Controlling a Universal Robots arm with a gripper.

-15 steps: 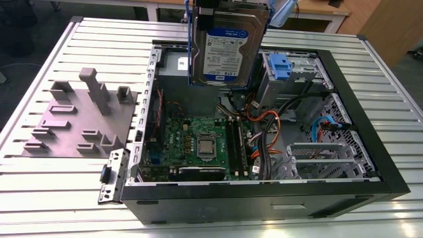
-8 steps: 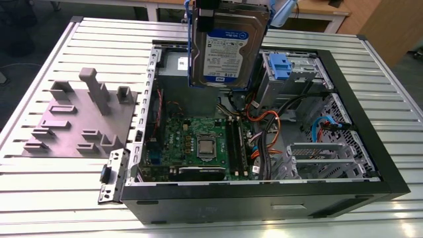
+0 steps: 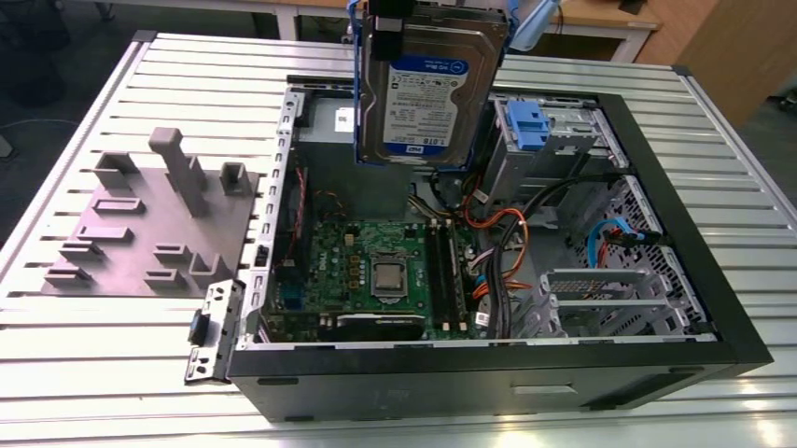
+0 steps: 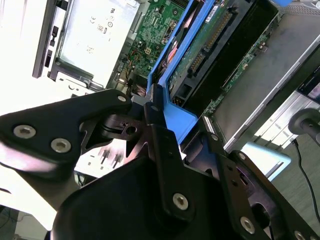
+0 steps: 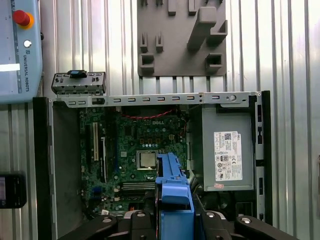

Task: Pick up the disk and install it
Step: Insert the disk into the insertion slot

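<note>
A: What is the disk (image 3: 430,84) like?
B: A flat silver rectangle with a white-and-blue label and a blue plastic frame; it hangs upright over the open black case (image 3: 697,280), above the green circuit board (image 3: 373,261).
A: And the pincer (image 4: 160,107)?
B: Matte black, closed on the frame's top end, holding it; a ribbed metal tabletop (image 3: 75,355) lies under the case.

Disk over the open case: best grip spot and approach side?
I'd grip the disk by the narrow end of its blue carrier bracket, coming from above: it hangs upright, and that end offers parallel flats clear of the label face. The gripper is clamped there.
</note>
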